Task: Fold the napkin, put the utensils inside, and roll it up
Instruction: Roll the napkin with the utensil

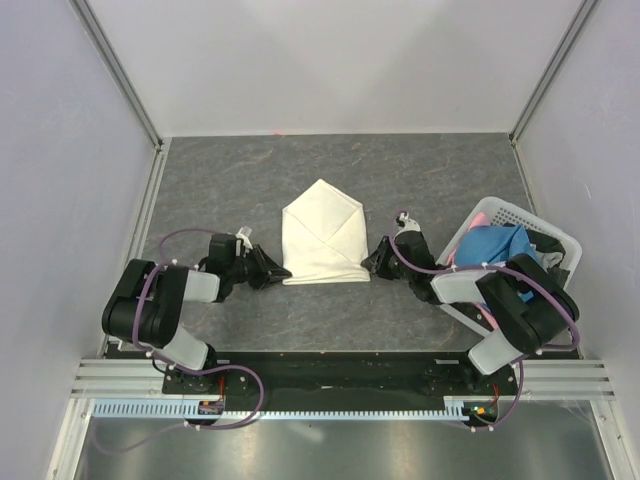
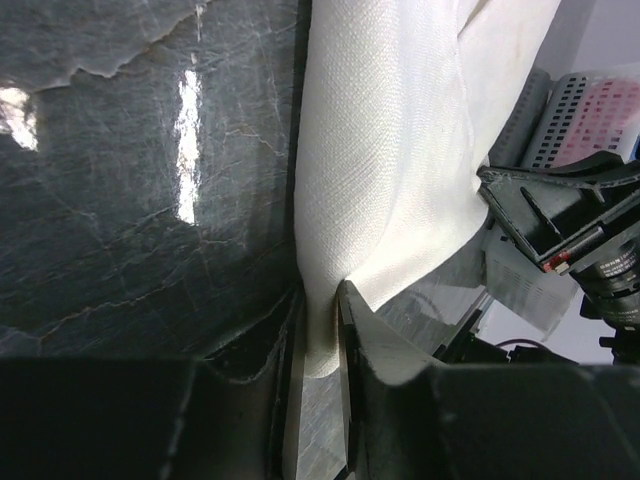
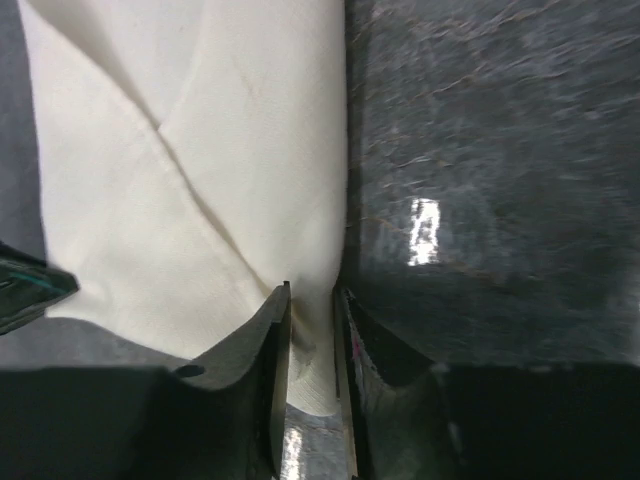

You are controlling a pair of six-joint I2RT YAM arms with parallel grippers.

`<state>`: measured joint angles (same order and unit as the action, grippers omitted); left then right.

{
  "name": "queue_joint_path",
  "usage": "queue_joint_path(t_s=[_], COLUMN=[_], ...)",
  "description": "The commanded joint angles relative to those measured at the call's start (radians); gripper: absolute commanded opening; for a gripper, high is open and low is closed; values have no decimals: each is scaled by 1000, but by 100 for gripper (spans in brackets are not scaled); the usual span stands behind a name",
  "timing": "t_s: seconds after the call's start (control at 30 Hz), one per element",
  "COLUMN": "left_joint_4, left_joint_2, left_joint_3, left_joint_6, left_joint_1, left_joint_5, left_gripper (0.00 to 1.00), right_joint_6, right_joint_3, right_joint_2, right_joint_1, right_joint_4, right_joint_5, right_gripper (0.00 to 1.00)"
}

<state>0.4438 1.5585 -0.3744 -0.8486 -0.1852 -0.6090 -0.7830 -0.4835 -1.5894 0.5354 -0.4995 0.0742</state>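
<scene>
Our left end effector [image 1: 268, 270] sits at the near-left corner of the napkin [image 1: 322, 240], its fingers almost together with cloth filling the slim gap. Our right end effector [image 1: 378, 262] does likewise at the near-right corner. We cannot tell whether either truly pinches. The napkin lies flat in the middle of the tabletop [image 1: 220, 180], folded like an envelope. Its long axis runs near to far, its tip points far, and its straight edge is nearest us. Grey tabletop stretches far and left of it. A basket [image 1: 462, 232] holding a blue cloth [image 1: 505, 243] stands near on the right.
</scene>
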Motion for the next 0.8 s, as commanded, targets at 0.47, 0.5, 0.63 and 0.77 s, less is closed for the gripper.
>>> queue_joint_path(t_s=[0.47,0.5,0.63,0.77], left_joint_4=[-200,-209,-244,-277], left_joint_2=[6,9,31,52], left_joint_3=[-167,-172,-204,-227], left_joint_6=[-14,-14,-17,-15], left_joint_1=[-3,-3,0,6], left_joint_5=[-115,-120,-144,-181], left_gripper=[2,2,2,2], right_joint_6=[588,615,772,915], right_joint_3=[17,14,-41,-112], right_joint_2=[367,353,272,145], right_joint_1=[233,286,435,561], right_joint_4=[145,106,32,-20], right_joint_5=[-459,-462,-494,-539], right_gripper=[65,66,67,69])
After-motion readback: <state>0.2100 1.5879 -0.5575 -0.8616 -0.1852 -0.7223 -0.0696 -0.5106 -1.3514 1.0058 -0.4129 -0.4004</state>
